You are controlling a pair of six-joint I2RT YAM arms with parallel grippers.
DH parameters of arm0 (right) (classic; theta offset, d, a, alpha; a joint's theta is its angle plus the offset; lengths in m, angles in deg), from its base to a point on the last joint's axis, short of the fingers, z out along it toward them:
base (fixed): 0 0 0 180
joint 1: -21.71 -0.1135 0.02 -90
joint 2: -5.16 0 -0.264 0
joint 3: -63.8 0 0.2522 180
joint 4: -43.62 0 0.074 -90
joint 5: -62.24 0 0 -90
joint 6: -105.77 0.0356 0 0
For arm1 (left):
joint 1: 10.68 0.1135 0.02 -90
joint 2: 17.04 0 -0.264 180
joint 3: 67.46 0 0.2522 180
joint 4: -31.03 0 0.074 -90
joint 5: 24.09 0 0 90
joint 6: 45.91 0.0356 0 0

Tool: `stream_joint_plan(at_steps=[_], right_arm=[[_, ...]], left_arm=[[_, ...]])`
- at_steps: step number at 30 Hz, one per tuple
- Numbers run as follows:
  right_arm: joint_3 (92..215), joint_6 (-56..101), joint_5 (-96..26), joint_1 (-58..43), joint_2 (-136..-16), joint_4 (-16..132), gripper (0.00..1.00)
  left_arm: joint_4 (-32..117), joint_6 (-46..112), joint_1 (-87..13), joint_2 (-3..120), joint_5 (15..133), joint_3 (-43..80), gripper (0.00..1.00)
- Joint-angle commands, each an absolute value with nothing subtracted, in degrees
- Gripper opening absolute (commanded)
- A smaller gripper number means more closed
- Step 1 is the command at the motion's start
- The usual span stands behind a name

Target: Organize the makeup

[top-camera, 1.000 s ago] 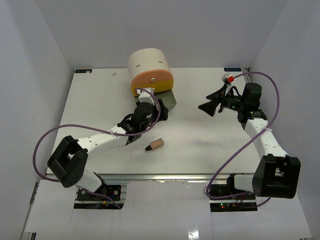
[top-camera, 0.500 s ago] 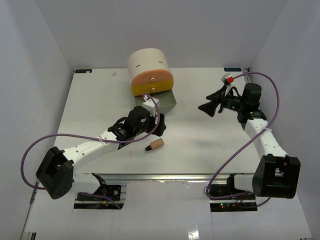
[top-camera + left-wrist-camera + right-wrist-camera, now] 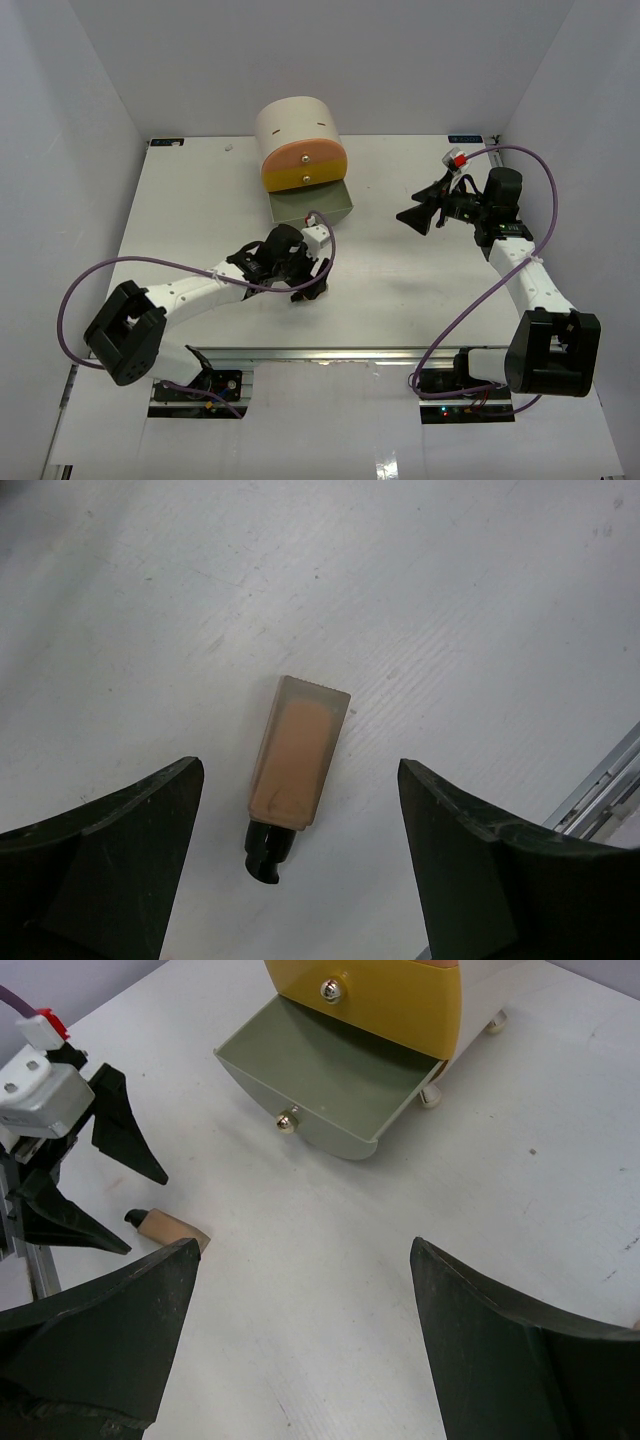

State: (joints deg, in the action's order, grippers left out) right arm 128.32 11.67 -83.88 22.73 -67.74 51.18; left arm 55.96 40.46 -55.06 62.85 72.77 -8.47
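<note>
One tan bottle (image 3: 297, 765) is lying on its side on the white table (image 3: 400, 290), out in front of the cream drawer unit (image 3: 293, 122) and apart from it, towards the arm bases. Its black cap (image 3: 267, 851) is pointing away from the unit in the right wrist view.

That is the only piece of makeup showing. There is one drawer unit and three drawers are showing on it. The orange one (image 3: 305, 155) on top and the yellow one (image 3: 305, 179) below it are sitting shut. The grey-green one (image 3: 325, 1080) at the bottom is standing pulled out, with its bare floor showing from wall to wall. Two round metal knobs are catching the light, one on the yellow front and one on the open drawer.

There are two arms and two grippers. The left gripper (image 3: 308, 284) is hovering right over the bottle, fingers spread wide to either side and touching neither flank. The right gripper (image 3: 414, 216) is hanging off to the right of the unit, well apart from it. Its fingers are also parted, with only tabletop between them.
</note>
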Motion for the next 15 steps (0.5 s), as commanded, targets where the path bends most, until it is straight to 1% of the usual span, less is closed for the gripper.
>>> stream_joint_plan(at_steps=[1, 9, 12, 15], right_arm=[[128.3, 10.9, -85.2, 22.9, -68.5, 49.3, 0.92], [128.3, 10.9, -85.2, 22.9, -69.0, 49.3, 0.93], [128.3, 10.9, -85.2, 22.9, -69.1, 49.2, 0.92], [128.3, 10.9, -85.2, 22.9, -69.3, 49.2, 0.92]], left_arm=[[55.5, 43.8, -55.4, 65.1, 76.2, -7.8, 0.88], [54.7, 46.5, -55.3, 69.5, 75.7, -6.7, 0.82], [54.6, 46.4, -55.3, 70.6, 75.8, -6.7, 0.76], [54.9, 45.7, -55.3, 72.1, 75.3, -6.2, 0.66]])
